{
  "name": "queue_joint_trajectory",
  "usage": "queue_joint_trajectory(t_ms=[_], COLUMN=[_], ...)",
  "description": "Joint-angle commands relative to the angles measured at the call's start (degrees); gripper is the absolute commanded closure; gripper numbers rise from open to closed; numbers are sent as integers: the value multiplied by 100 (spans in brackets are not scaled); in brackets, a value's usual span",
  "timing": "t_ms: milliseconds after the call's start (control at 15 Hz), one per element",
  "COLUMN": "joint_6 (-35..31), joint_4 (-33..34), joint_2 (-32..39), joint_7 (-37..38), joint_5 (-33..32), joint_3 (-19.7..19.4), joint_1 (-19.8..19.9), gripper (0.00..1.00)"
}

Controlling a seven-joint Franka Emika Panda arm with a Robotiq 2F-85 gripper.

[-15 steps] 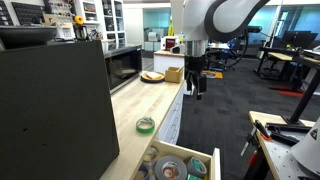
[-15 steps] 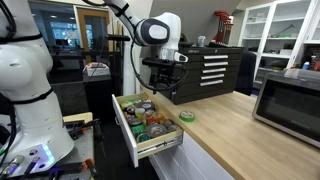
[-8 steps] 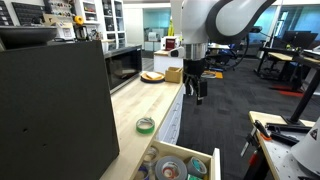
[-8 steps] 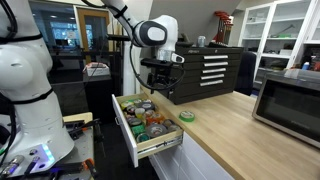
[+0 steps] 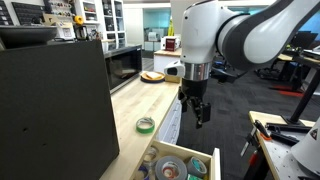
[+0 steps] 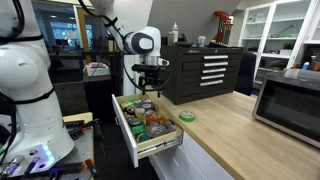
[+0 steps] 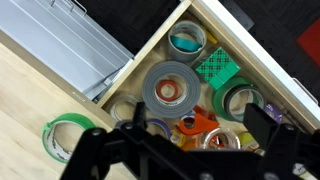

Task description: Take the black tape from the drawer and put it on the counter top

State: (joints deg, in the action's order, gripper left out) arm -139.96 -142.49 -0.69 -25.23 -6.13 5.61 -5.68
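Note:
The drawer (image 6: 128, 128) is pulled open and full of tape rolls; it also shows in an exterior view (image 5: 207, 165) and the wrist view (image 7: 150, 55). I cannot pick out the black tape among them. It may be hidden under my gripper body. My gripper (image 7: 198, 135) is open and empty and hovers above the drawer in both exterior views (image 5: 196, 110) (image 6: 148, 88). Below it lie a grey roll (image 7: 170, 88), a teal roll (image 7: 186, 42) and a green roll (image 7: 240, 100). The counter top (image 6: 235, 135) runs beside the drawer.
A green tape roll (image 5: 146, 125) (image 6: 186, 116) (image 7: 68, 138) lies on the counter top near the drawer. A big black box (image 5: 50, 110) stands on the counter. A microwave (image 6: 290, 100) and a plate (image 5: 152, 76) sit farther along.
My arm has moved along the counter to a spot above the open drawer and dropped lower. The gripper stays open. The rolls have not moved.

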Motion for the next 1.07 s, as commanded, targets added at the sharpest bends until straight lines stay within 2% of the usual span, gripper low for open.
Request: queue_joint_trajectory(t_ms=[0, 133, 200, 800, 1000], joint_6=[-459, -514, -301, -307, -692], joint_4=[-131, -103, -37, -18, -19], joint_2=[165, 329, 225, 286, 466], joint_7=[615, 574, 396, 393, 623], joint_5=[-437, -392, -280, -277, -196], joint_3=[195, 312, 254, 268, 296], joint_1=[-181, -280, -197, -197, -226], gripper=[0, 0, 0, 0, 0])
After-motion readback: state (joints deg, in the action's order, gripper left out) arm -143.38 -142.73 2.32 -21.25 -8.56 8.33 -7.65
